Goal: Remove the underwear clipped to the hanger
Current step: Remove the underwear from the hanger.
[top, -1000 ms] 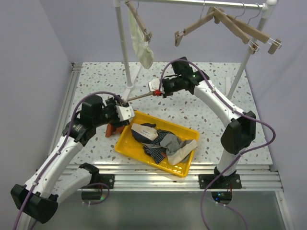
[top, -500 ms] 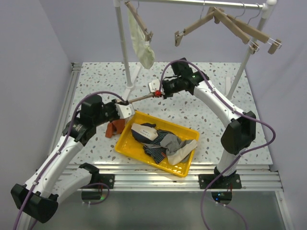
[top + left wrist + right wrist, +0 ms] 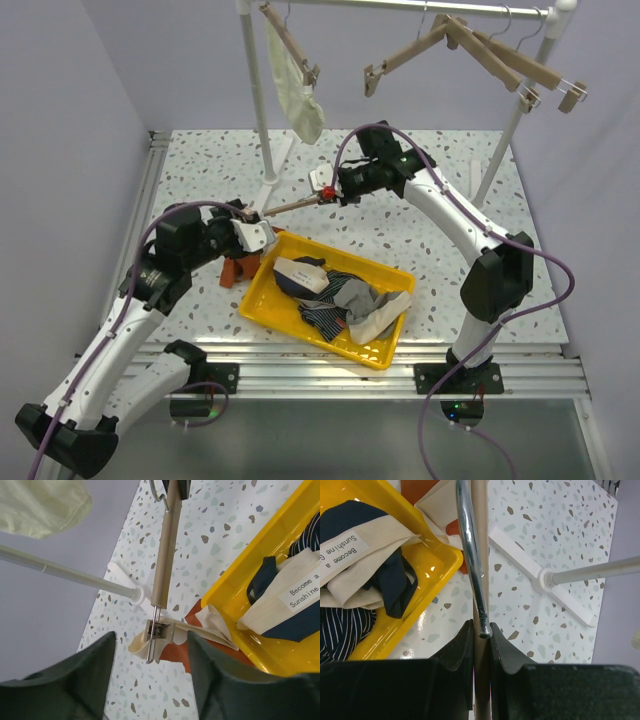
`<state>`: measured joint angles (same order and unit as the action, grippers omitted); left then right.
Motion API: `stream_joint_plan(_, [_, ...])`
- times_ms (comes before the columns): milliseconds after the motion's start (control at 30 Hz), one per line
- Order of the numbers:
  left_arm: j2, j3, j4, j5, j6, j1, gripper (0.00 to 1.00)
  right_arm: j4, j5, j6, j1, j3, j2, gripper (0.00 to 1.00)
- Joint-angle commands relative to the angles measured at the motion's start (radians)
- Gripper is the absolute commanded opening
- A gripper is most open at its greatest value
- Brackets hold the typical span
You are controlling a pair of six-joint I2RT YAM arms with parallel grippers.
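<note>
My right gripper (image 3: pixel 331 188) (image 3: pixel 481 627) is shut on a wooden hanger (image 3: pixel 290 204) (image 3: pixel 481 555) next to its metal hook, and holds it low over the table. The hanger's end clip (image 3: pixel 160 631) sits on the cream edge of the orange-red underwear (image 3: pixel 236 270) (image 3: pixel 176 655), which lies on the table beside the yellow tray (image 3: pixel 258 302). My left gripper (image 3: pixel 252 228) (image 3: pixel 152 642) is open just short of that clip, with nothing between its fingers. A pale cream-green underwear (image 3: pixel 297 95) (image 3: pixel 40 502) hangs from a hanger on the rack.
The tray holds navy, striped and grey-white underwear (image 3: pixel 340 295). The white rack's post (image 3: pixel 256 90) and foot (image 3: pixel 272 186) stand behind the held hanger. Bare wooden hangers (image 3: pixel 470 45) hang on the rail at the upper right.
My left arm has drawn back a little to the left, away from the hanger's end. The hanger, the right arm and the orange-red underwear have stayed where they were.
</note>
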<state>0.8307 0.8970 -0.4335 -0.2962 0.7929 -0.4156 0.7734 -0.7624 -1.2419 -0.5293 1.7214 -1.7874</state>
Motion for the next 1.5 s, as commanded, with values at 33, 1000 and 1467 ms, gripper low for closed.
stream_joint_plan(33, [-0.042,0.010,0.013,-0.024,0.002,-0.002,0.71,0.006,-0.040,0.022,0.000,0.023,0.042,0.00])
stream_joint_plan(1000, [0.087,0.049,0.073,0.029,0.039,-0.002,0.40,0.000,-0.078,0.068,0.002,0.017,0.042,0.00])
stream_joint_plan(1467, [0.111,0.125,0.003,-0.182,-0.093,-0.002,0.99,0.092,0.008,-0.067,0.000,0.052,0.026,0.00])
